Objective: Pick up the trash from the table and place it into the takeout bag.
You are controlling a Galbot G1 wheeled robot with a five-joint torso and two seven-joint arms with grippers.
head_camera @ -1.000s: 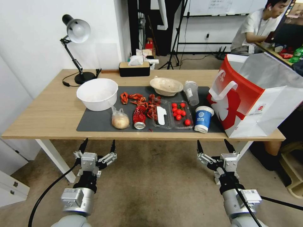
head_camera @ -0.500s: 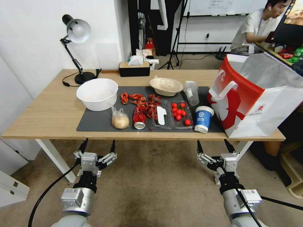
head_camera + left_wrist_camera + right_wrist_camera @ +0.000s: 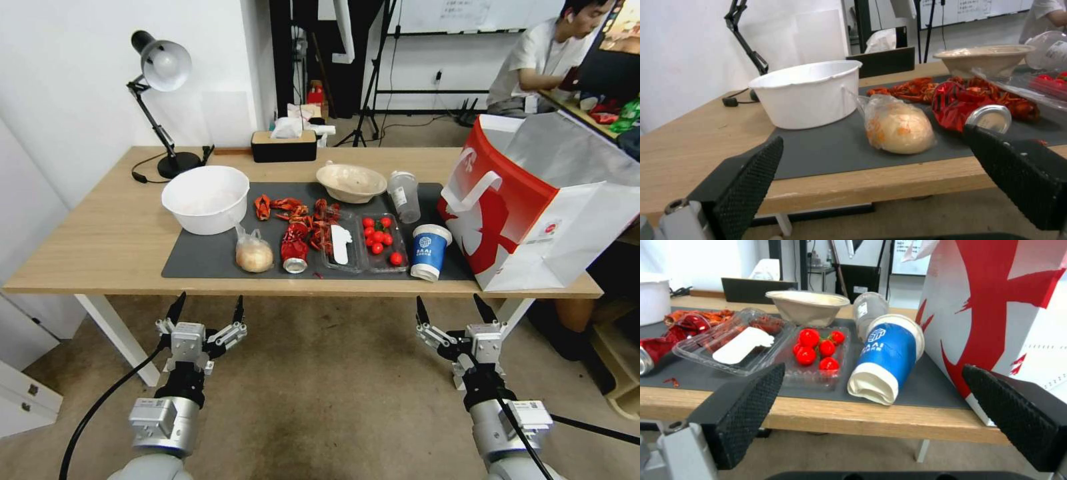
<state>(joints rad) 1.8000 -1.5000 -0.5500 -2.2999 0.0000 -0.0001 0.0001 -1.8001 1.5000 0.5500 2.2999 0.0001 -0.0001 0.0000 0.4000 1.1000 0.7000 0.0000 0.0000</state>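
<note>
Two end effectors, left (image 3: 207, 309) and right (image 3: 452, 309), hang spread wide below the bench (image 3: 100, 247) edge. Cherry tomato tray (image 3: 381, 243) sits beside the blue-and-white paper cup (image 3: 427, 251), near the takeout bag (image 3: 533, 207).

Takeout bag (image 3: 533, 200): I see its right side cut off by the head view's edge. Blue-and-white paper cup (image 3: 887, 356): logo lettering reads "BAAI".

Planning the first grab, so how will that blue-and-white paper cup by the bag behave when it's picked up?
The blue-and-white paper cup looks thin-walled, so a firm squeeze would probably dent it. It appears to lie on its side, wide mouth pointing away from me, so a nudge may let it roll. Its contents aren't visible; likely light if empty.
</note>
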